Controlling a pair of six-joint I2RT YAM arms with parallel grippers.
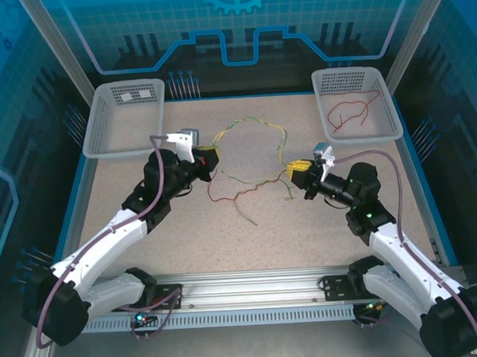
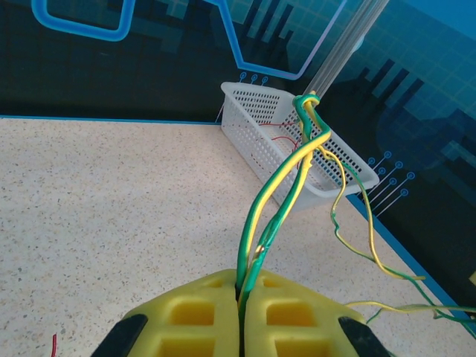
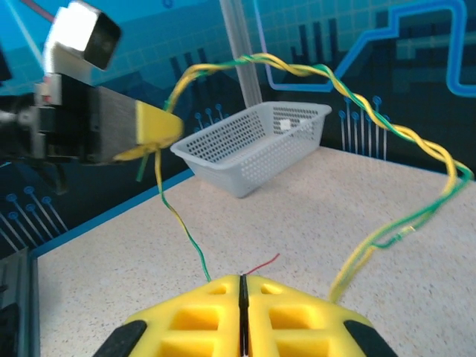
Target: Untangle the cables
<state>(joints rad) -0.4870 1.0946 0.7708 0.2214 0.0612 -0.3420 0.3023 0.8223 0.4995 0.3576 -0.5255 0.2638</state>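
A twisted yellow-and-green cable (image 1: 247,122) arcs above the table between my two grippers. My left gripper (image 1: 211,160) is shut on one end of it, and the green and yellow strands (image 2: 260,223) rise straight out of its jaw seam (image 2: 242,288). A red cable (image 1: 227,195) lies wavy on the table between the arms. My right gripper (image 1: 293,172) is shut, with the red cable's tip (image 3: 262,263) lying on the table beyond its fingers. A thin green strand (image 3: 190,242) hangs down just left of the right fingers.
A white basket (image 1: 100,126) stands at the back left. Another white basket (image 1: 391,106) at the back right holds a loose red cable (image 1: 351,112). Loose green and yellow ends (image 1: 244,214) trail on the table's middle. A blue rim (image 1: 418,169) edges the table.
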